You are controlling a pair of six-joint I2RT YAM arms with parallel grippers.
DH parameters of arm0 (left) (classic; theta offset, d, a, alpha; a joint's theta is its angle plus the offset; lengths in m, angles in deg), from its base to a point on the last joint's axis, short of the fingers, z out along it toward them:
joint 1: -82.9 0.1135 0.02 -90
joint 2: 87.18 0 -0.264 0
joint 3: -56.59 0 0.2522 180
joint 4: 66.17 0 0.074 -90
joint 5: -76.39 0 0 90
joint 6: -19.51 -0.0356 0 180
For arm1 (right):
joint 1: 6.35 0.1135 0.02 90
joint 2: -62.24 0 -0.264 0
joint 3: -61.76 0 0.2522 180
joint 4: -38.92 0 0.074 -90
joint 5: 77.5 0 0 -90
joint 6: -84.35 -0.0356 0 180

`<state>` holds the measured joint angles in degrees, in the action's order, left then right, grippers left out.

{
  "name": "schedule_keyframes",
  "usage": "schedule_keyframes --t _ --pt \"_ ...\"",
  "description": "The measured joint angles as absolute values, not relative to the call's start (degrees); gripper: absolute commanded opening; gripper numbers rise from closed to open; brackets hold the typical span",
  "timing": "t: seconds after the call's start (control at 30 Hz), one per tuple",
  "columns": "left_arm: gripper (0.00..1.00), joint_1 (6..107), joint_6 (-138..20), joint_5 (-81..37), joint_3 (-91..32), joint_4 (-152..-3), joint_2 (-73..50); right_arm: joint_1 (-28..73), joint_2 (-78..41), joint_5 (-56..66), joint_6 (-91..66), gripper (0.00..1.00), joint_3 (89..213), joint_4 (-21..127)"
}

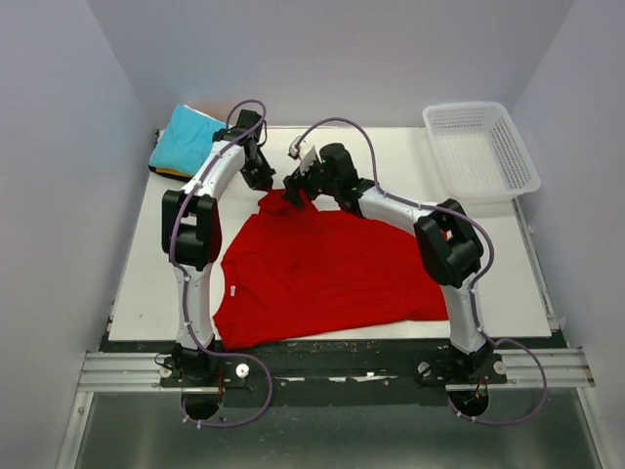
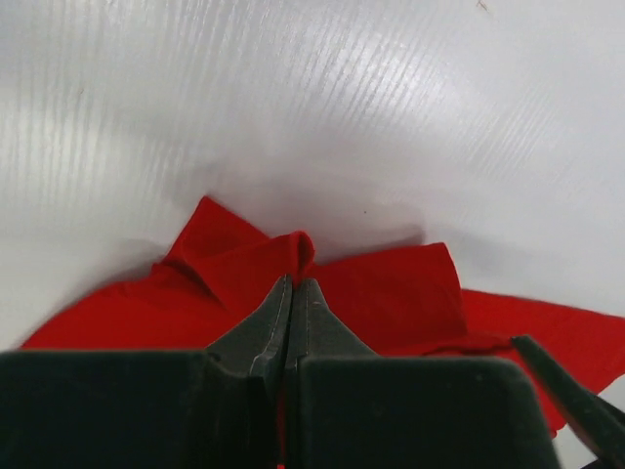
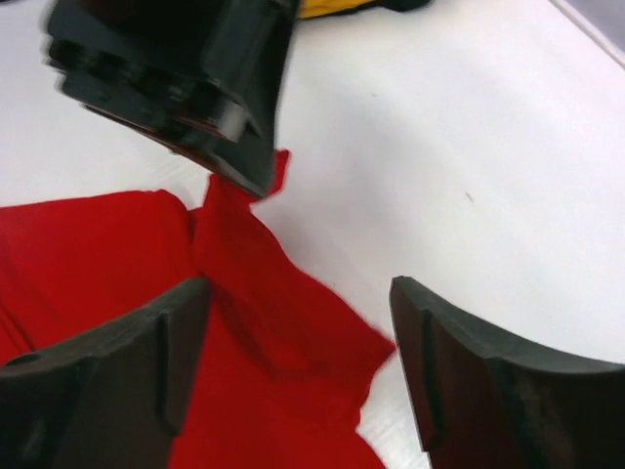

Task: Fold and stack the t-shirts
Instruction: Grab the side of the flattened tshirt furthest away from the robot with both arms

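Note:
A bright red t-shirt (image 1: 317,269) lies spread on the white table, its far edge bunched up. My left gripper (image 1: 265,182) is shut on a fold of that far edge, seen pinched at its tips in the left wrist view (image 2: 294,281). My right gripper (image 1: 296,186) is open just beside it, its jaws straddling a loose flap of the red t-shirt (image 3: 293,332) without gripping. Folded t-shirts (image 1: 186,140) lie stacked at the far left corner, turquoise on top with yellow-orange and black edges showing beneath.
A white plastic mesh basket (image 1: 480,149) stands at the far right corner. The table's front edge (image 1: 322,344) runs along the metal rail by the arm bases. Grey walls close in the left, right and back.

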<state>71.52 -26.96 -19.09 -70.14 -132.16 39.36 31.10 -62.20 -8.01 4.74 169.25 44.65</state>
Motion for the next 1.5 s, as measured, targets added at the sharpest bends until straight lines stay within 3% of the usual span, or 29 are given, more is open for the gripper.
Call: schedule_keyframes --t 0.07,0.2,0.37,0.57,0.73,1.0,1.27,1.5 --pt "0.0 70.89 -27.01 -17.21 -68.74 -132.16 37.33 31.1 -59.47 -4.01 3.3 1.0 165.38 42.85" --pt "0.0 69.38 -27.29 -13.84 -67.87 -132.16 33.72 31.1 -52.56 8.84 -1.4 1.0 155.92 38.83" --pt "0.0 68.29 -27.71 -11.72 -67.89 -132.2 32.39 30.3 -47.25 26.94 -10.42 1.0 152.99 43.33" --pt "0.0 67.92 -28.36 -10.8 -67.89 -132.53 32.39 21.07 -47.23 39.88 -26.03 0.96 159.15 65.37" --pt "0.0 67.07 -29.45 -9.93 -69.24 -133.14 32.43 11.48 -54.27 47.09 -33.11 0.96 166.67 79.84" --pt "0.0 65.71 -30.87 -9.03 -69.77 -133.19 32.43 10.67 -68.65 57.15 -40.04 0.95 179.74 94.48" --pt "0.0 65.62 -32.19 -8.4 -68.35 -133.12 32.41 10.84 -69.09 63.01 -46.23 0.78 178.87 99.55" --pt "0.0 65.51 -32.86 -8.01 -68.02 -133.01 32.39 10.84 -62.42 62.28 -48.08 0.58 167.63 99.46"
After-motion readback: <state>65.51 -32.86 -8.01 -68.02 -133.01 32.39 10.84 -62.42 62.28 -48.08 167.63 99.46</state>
